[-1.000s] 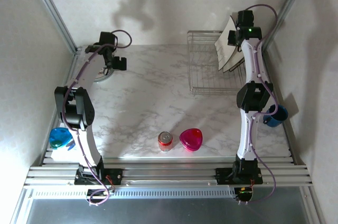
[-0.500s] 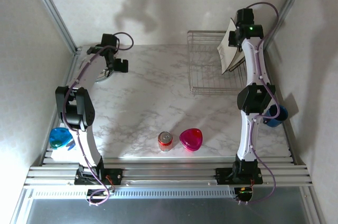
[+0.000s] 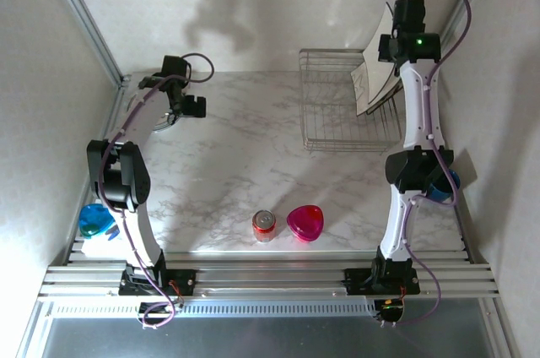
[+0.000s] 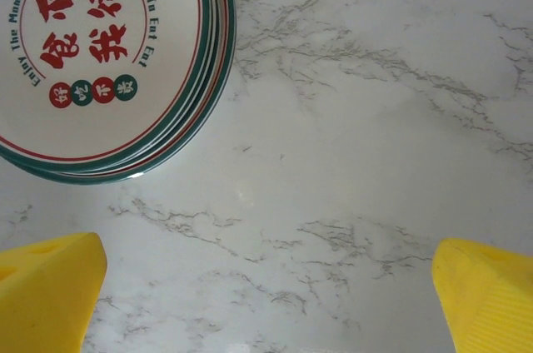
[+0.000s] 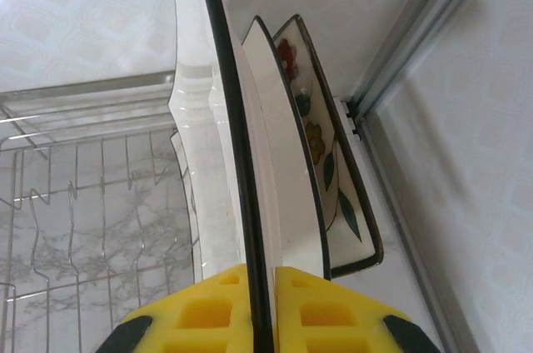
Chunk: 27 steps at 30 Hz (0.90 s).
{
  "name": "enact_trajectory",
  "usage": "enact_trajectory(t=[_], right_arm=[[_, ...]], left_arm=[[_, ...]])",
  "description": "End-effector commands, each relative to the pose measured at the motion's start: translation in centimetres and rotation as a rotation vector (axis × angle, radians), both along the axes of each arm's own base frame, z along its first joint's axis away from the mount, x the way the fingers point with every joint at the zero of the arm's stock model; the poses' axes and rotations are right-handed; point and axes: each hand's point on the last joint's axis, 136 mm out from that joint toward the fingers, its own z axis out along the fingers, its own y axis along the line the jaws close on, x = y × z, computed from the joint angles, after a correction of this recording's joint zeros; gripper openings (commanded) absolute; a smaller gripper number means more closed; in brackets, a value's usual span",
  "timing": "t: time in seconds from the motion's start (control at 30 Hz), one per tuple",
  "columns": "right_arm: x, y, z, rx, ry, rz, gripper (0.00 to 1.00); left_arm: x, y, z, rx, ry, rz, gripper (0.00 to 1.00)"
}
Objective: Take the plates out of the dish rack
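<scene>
My right gripper (image 5: 265, 274) is shut on the dark top rim of a square cream plate (image 5: 208, 120), which stands on edge. Beside that plate stand two more square plates, the outer one (image 5: 333, 178) showing flowers and leaves. In the top view the right gripper (image 3: 398, 37) holds this plate (image 3: 375, 67) raised at the far right end of the wire dish rack (image 3: 333, 113). My left gripper (image 4: 266, 303) hangs open over bare marble, its yellow fingers (image 4: 46, 295) wide apart. A stack of round plates (image 4: 100, 62) with red characters lies just beyond it, at the far left of the table (image 3: 164, 119).
A red can (image 3: 264, 225) and a pink heart-shaped dish (image 3: 305, 222) sit near the front edge. A blue cup (image 3: 440, 185) is by the right arm, a blue object (image 3: 94, 219) at the front left. A metal frame post (image 5: 400, 53) runs close behind the rack.
The right arm has risen and shifted back and to the right, carrying the square plate upward out of the rack. The left gripper has hardly moved.
</scene>
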Motion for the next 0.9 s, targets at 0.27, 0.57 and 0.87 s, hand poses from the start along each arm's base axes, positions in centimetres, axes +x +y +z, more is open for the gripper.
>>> enact_trajectory(t=[0.27, 0.57, 0.87], right_arm=[[-3.2, 4.2, 9.5, 0.209, -0.262, 0.130, 0.00], [-6.8, 9.3, 10.1, 0.590, -0.352, 0.336, 0.00], [-8.7, 12.9, 6.2, 1.083, -0.427, 0.505, 0.00]], left_arm=[[-0.8, -0.5, 0.5, -0.018, -0.013, 0.007, 1.00], [-0.8, -0.8, 0.4, -0.034, -0.017, 0.001, 1.00], [-0.1, -1.5, 0.7, -0.066, -0.034, -0.020, 1.00]])
